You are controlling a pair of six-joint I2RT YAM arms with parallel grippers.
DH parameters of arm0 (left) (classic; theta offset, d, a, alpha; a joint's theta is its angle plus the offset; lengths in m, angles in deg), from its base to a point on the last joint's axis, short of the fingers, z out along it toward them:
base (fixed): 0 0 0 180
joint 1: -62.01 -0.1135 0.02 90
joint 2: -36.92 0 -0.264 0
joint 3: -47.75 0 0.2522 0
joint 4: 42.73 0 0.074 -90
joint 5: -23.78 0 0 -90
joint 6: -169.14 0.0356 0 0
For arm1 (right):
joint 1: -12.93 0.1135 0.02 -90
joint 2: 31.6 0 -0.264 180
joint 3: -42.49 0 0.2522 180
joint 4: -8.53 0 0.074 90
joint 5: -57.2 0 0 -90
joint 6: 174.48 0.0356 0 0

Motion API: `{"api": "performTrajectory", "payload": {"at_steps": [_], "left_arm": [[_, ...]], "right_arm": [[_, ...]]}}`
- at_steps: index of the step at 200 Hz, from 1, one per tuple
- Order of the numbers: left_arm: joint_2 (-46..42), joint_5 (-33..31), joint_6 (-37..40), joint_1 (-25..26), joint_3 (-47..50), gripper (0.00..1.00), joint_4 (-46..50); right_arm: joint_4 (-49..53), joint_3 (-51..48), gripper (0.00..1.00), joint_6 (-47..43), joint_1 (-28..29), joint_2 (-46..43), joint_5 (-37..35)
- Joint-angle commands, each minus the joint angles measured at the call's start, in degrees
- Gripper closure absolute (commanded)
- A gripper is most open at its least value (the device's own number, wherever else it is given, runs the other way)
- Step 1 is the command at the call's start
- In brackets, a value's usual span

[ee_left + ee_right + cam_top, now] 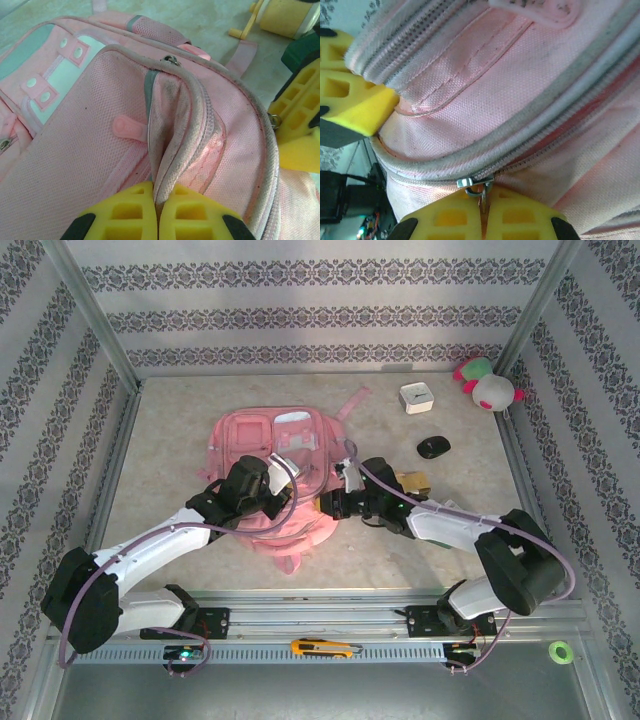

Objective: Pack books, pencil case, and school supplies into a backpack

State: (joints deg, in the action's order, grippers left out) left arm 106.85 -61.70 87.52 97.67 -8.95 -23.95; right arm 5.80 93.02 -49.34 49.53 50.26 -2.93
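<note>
Top view: one pink backpack (262, 440) lies mid-frame on the table (170, 440), with one plush toy (487, 385), one white box (416, 398) and one small black object (433, 447) at upper right. Left wrist view: the left gripper (157, 210), bottom centre, is clenched on a fold of backpack fabric. Right wrist view: the right gripper (482, 212), bottom centre, pinches one metal zipper pull (481, 189) on the backpack.

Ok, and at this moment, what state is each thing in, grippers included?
backpack: lying flat, front up, held by both grippers.
left gripper: shut on a fold of backpack fabric.
right gripper: shut on the zip pull.
zip pull: pinched; how far the zip is open, cannot tell.
plush toy: lying in the far right corner, untouched.
utility knife: lying at the near edge; blade too small to tell.
</note>
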Motion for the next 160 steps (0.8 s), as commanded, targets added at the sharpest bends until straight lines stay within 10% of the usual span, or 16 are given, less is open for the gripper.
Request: {"api": "performTrajectory", "payload": {"at_steps": [1, 77, 160], "left_arm": [[-0.3, -6.4, -6.8, 1.0, -0.5, 1.0, -7.3], [6.3, -13.3, -16.8, 3.4, -5.3, 1.0, -9.3], [0.6, -14.5, -13.4, 3.3, -3.6, 1.0, -5.0]], "right_arm": [[-1.8, -1.3, 1.0, 1.9, 1.7, -3.9, -4.4], [-4.8, 3.2, 1.0, 13.3, 16.4, 0.1, -10.6], [8.7, 3.6, 1.0, 12.9, 7.6, -9.3, -5.4]]}}
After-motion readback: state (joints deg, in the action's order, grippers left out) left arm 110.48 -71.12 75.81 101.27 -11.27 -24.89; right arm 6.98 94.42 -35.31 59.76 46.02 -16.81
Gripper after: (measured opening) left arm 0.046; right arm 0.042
